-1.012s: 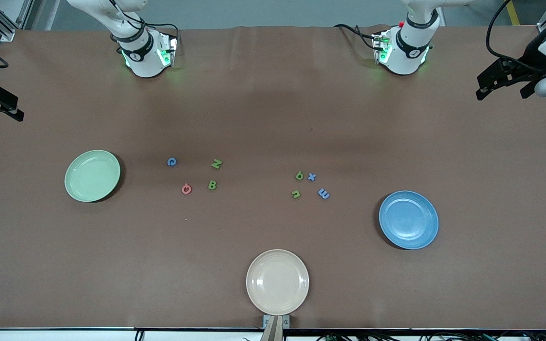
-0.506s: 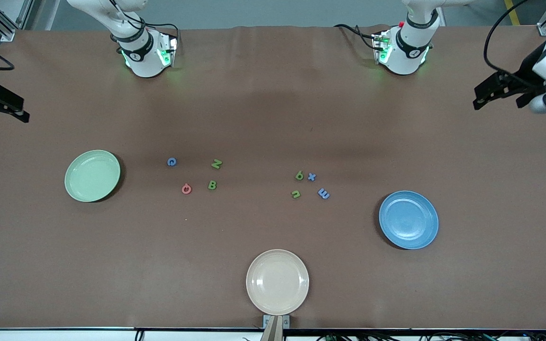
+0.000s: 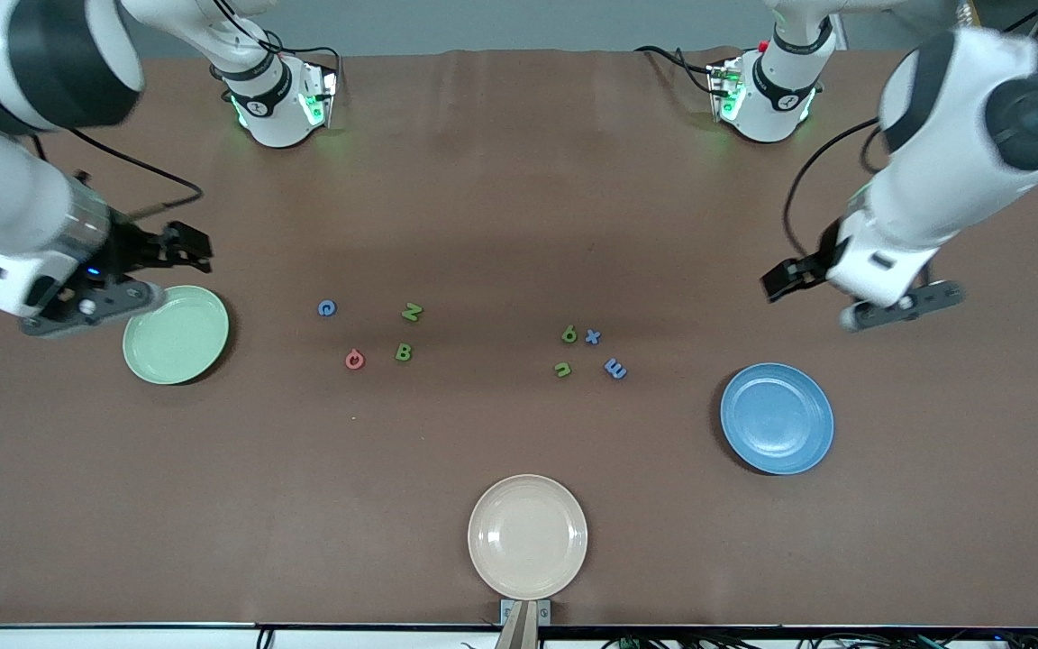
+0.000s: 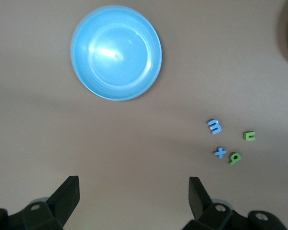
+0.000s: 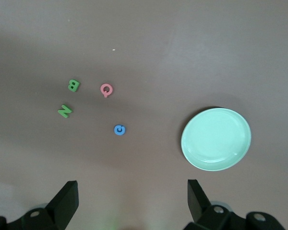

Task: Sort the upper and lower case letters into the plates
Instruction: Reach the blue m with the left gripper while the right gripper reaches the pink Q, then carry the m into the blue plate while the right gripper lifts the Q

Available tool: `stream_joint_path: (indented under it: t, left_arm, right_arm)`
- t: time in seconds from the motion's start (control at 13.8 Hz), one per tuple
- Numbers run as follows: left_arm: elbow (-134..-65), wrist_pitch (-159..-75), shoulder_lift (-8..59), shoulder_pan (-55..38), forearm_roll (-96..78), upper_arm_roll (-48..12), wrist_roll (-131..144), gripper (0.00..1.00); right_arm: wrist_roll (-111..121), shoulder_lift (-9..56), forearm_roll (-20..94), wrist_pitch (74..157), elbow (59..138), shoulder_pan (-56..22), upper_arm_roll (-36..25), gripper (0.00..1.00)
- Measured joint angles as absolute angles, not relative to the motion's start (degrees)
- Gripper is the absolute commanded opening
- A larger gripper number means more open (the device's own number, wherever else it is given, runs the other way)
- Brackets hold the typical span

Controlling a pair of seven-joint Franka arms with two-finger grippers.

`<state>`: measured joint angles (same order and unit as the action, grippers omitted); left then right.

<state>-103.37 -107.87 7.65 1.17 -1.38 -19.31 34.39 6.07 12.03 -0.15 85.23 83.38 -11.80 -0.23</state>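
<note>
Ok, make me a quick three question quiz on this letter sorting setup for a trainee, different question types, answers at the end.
1. True or false: the pale green plate already holds a letter.
2. Multiple choice: which letter lies right beside the blue x? A) green b B) blue C C) green N
3. Fill in: the plate nearest the front camera is the ___ one.

Key
1. False. All eight letters lie on the table; the blue plate holds none either.
2. A.
3. Beige.

Both the left gripper and right gripper are open and hold nothing.
</note>
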Motion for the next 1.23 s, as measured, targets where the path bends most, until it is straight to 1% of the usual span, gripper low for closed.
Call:
stream_joint_path:
  t: [0.07,0.29,0.43,0.58,0.72,0.87,1.01,1.08,1.23]
  left_arm:
    - [-104.5,-110.93,10.19,0.98,-1.37,-20.22,36.46,1.0]
    - [-107.79,-123.58,17.09,-1.83,-0.71,-20.85,43.98,1.0]
    - [-108.73,-129.43,21.19,-5.12,3.22,-20.91,51.6,1.0]
    - [-108.57,-133.83,25.64,-8.53,9.09,-20.94,60.86,0.99]
    - [-106.71,-135.96,30.21,-10.55,14.97,-20.93,68.19,0.9]
    - [-103.38,-136.25,34.51,-12.44,20.2,-20.87,74.59,0.81]
    - [-99.56,-136.26,38.31,-13.82,23.03,-20.78,79.83,0.7]
    - [-98.16,-136.26,39.95,-14.27,23.26,-20.76,80.7,0.67]
    - [-96.61,-136.26,42.36,-15.18,23.28,-20.58,81.42,0.64]
  right_arm:
    - [5.88,12.77,-0.2,85.57,83.34,-12.31,-0.24,1.0]
    - [5.88,13.58,-0.3,85.6,83.31,-12.44,-0.4,1.0]
    - [5.54,14.93,-0.31,86.51,84.02,-12.53,-0.41,1.0]
    - [3.73,16.77,-0.19,93.08,87.64,-12.69,-0.39,1.0]
    - [1.54,18.23,0.78,101.91,93.37,-12.95,-0.38,1.0]
    - [0.02,18.74,1.79,110.81,98.93,-13.63,-0.36,1.0]
    - [-3.41,18.73,2.0,117.66,103.63,-14.76,-0.34,1.0]
    - [-4.48,18.76,2.02,120.45,105.7,-15.45,-0.32,1.0]
    - [-5.35,19.44,2.03,126.37,109.53,-16.34,-0.32,1.0]
